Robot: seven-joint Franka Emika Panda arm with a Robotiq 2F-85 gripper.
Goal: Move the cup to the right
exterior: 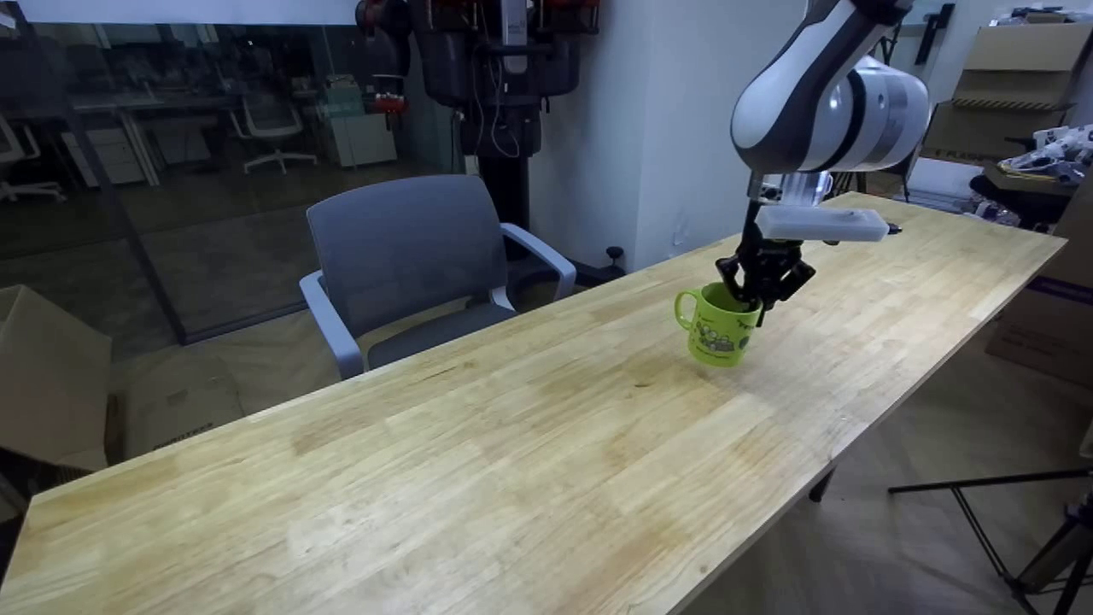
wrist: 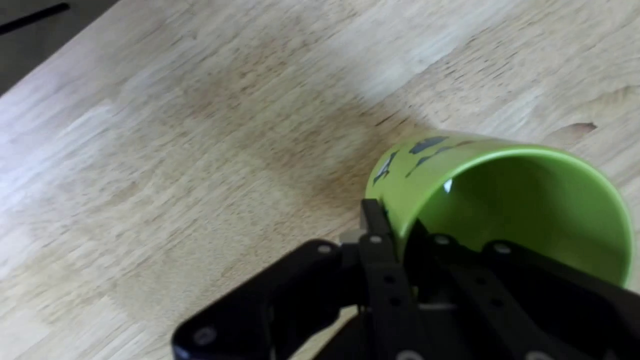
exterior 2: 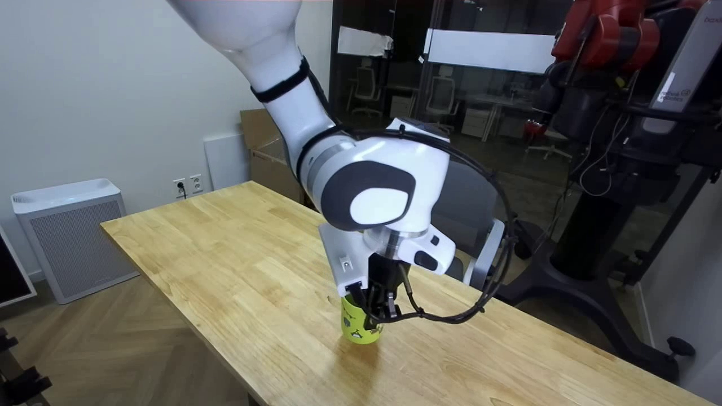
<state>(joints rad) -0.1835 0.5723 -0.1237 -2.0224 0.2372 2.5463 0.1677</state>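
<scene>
The lime-green cup [exterior: 716,335] is at the middle of the wooden table [exterior: 478,478], roughly upright, its handle on the side away from my gripper. Dark printed figures show on its wall. My gripper [exterior: 753,309] points down at its rim and is shut on the wall, one finger inside and one outside. In an exterior view the cup [exterior 2: 355,324] is partly hidden behind the gripper [exterior 2: 373,317]. In the wrist view the cup [wrist: 540,200] opens to the right and the fingers [wrist: 395,230] pinch its rim. I cannot tell whether its base touches the table.
A grey office chair [exterior: 410,248] stands against the table's long edge. A dark robot [exterior: 504,77] stands behind it. Cardboard boxes [exterior: 1016,85] stand beyond the table's end. A black cable loop [exterior 2: 496,270] hangs from my arm. An air purifier [exterior 2: 79,237] stands on the floor.
</scene>
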